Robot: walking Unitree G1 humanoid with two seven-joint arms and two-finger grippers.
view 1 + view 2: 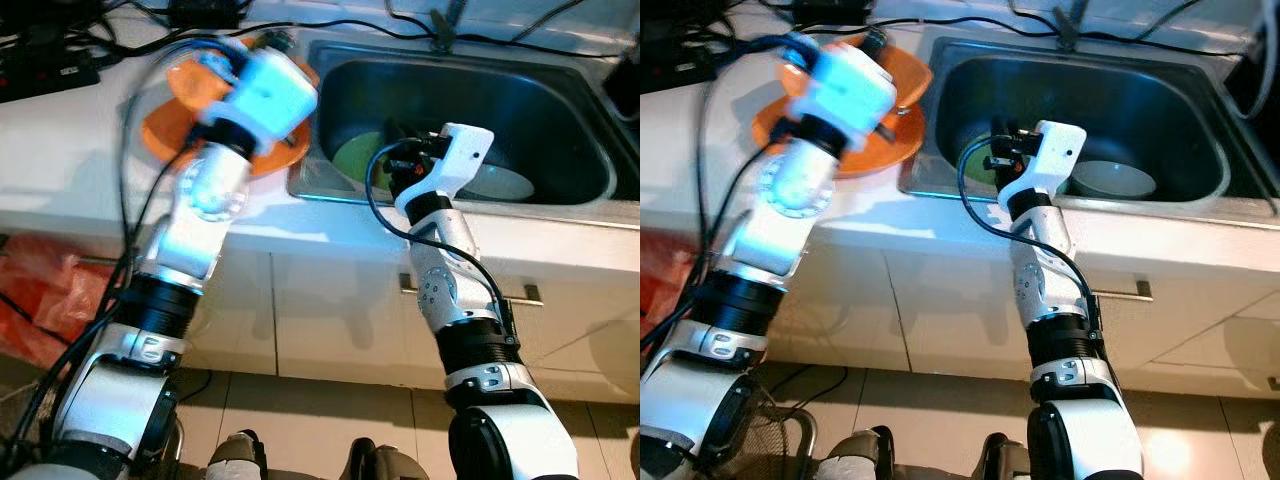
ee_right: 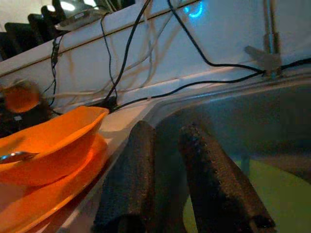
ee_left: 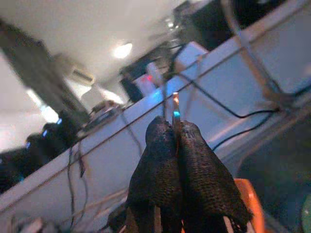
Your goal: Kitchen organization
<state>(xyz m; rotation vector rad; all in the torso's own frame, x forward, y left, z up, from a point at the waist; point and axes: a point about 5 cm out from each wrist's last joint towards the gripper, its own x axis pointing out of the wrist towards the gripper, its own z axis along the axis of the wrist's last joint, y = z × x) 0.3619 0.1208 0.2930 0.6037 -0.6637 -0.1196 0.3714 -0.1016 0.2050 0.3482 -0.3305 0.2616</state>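
Nearest the camera, white cabinet doors (image 1: 330, 320) are seen under a pale counter (image 1: 80, 150) into which a steel sink (image 1: 1200, 210) is set. The right gripper (image 2: 167, 145) is held over the sink's near rim, its two fingers (image 2: 214, 189) slightly parted with nothing between them. Just beyond and below those fingertips a green plate (image 2: 286, 194) lies in the basin, and a white bowl (image 1: 1115, 180) sits further to their right. The left gripper (image 3: 176, 131) is raised, blurred, above an orange plate (image 1: 855, 150) on the counter beside the sink; its fingers (image 3: 158, 165) are pressed together on a thin utensil (image 3: 175, 109). An orange bowl (image 2: 53, 145) rests on that plate. Black cables (image 2: 204, 58) are draped along the back wall.
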